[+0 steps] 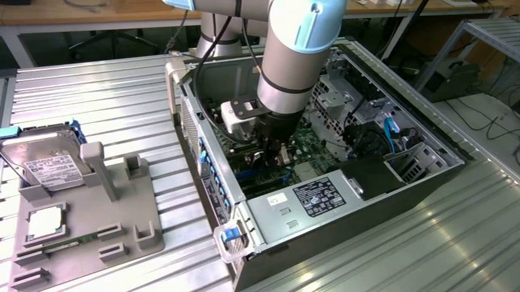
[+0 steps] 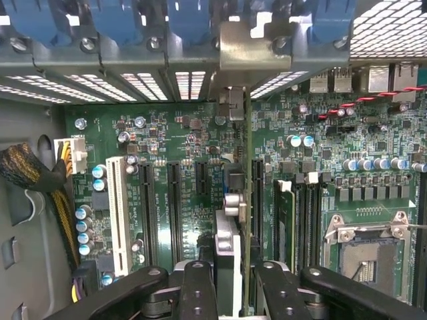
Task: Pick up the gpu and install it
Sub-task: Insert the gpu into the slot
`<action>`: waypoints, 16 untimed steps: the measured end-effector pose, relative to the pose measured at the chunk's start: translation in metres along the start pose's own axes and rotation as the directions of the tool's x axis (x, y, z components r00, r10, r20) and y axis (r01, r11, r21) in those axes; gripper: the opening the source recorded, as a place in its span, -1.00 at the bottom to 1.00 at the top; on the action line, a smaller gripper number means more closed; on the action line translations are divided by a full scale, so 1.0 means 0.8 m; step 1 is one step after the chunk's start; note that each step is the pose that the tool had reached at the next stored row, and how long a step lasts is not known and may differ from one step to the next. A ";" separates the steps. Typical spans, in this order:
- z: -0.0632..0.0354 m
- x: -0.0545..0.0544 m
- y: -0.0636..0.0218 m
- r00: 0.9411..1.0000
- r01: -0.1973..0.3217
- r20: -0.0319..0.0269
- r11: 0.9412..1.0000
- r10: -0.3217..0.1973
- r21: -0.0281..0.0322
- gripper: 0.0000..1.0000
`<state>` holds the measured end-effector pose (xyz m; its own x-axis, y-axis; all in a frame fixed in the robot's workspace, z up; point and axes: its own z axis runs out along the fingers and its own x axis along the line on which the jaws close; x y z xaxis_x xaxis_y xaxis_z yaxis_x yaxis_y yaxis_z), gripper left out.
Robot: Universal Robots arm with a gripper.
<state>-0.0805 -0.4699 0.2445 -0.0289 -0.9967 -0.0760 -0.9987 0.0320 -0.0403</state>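
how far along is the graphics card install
Done: the graphics card is picked up and brought inside the computer case. In hand: the gripper clamps it edge-on, along a slot on the motherboard, its bracket by the rear slot covers. Left: release; whether it is fully seated I cannot tell.

This looks like a robotics lab. A robot arm (image 1: 293, 61) reaches into an opened computer tower (image 1: 366, 219) on a ribbed metal bench (image 1: 97, 103), with wooden desks (image 1: 81, 15) behind.
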 end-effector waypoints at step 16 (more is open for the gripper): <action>0.000 0.000 0.000 1.000 0.000 0.000 1.000 0.000 0.000 -0.44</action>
<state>-0.0805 -0.4699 0.2441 -0.0288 -0.9967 -0.0762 -0.9987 0.0320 -0.0404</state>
